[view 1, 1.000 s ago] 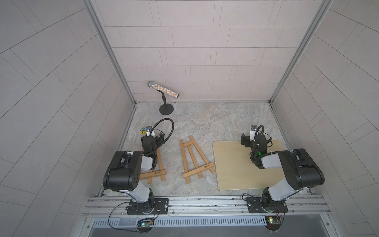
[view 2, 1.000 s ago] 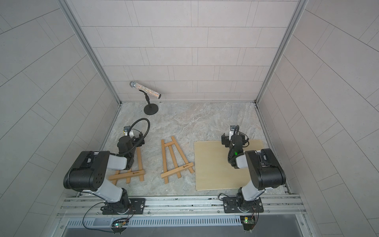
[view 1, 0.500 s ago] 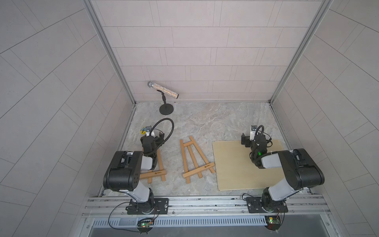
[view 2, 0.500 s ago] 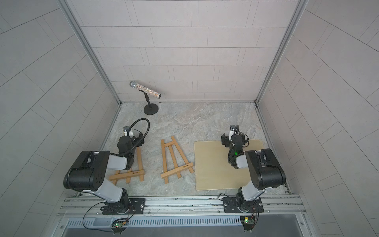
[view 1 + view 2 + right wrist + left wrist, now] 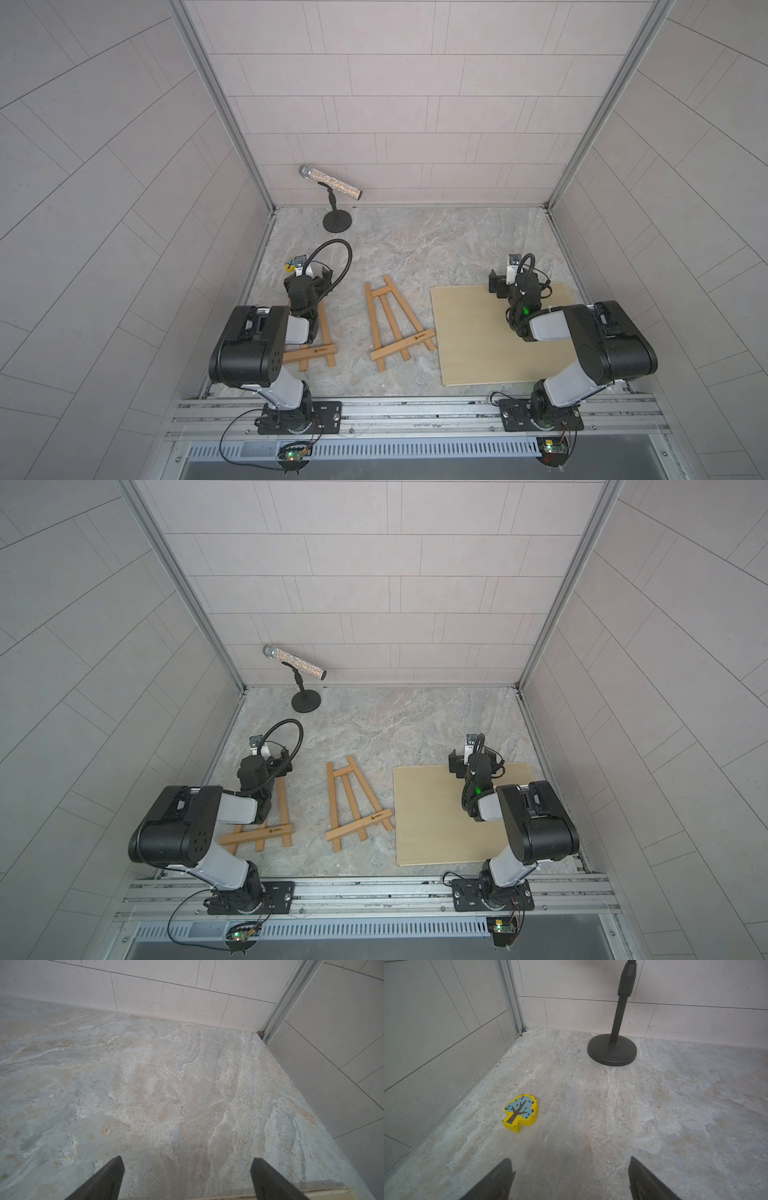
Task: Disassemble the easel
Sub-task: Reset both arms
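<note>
Left gripper (image 5: 571,1164) and right gripper (image 5: 187,1162) both hang jaws apart, empty; left easel (image 5: 311,352) lies flat, seemingly half under my left arm, centre easel (image 5: 395,328) mid-floor, so I risk a blind grab skidding thin slats, not gripping.

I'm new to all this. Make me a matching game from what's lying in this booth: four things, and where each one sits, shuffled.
1. glittery silver microphone on a black stand
2. yellow tree-shaped block
3. pale square plywood board
4. fully visible wooden easel

A. under the right arm
B. lying flat mid-floor
C. by the back wall
D. near the left wall

Pairs: 1-C, 2-D, 3-A, 4-B.
</note>
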### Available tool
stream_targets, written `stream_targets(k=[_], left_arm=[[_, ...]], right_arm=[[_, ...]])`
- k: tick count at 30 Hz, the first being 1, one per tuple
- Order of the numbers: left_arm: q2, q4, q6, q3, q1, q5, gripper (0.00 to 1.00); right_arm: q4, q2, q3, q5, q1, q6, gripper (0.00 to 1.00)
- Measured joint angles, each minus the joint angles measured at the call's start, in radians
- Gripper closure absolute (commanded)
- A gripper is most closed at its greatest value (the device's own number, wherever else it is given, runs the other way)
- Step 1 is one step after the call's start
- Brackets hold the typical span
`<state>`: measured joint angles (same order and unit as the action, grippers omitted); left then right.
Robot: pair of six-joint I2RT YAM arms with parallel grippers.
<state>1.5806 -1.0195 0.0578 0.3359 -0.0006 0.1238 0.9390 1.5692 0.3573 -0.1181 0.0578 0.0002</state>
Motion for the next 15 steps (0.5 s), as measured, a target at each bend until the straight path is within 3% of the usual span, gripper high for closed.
stream_targets(k=[15], left_arm=[[0.000, 0.000, -0.010, 0.000, -0.002, -0.018, 0.09]], right_arm=[[0.000, 0.000, 0.000, 0.000, 0.000, 0.000, 0.00]])
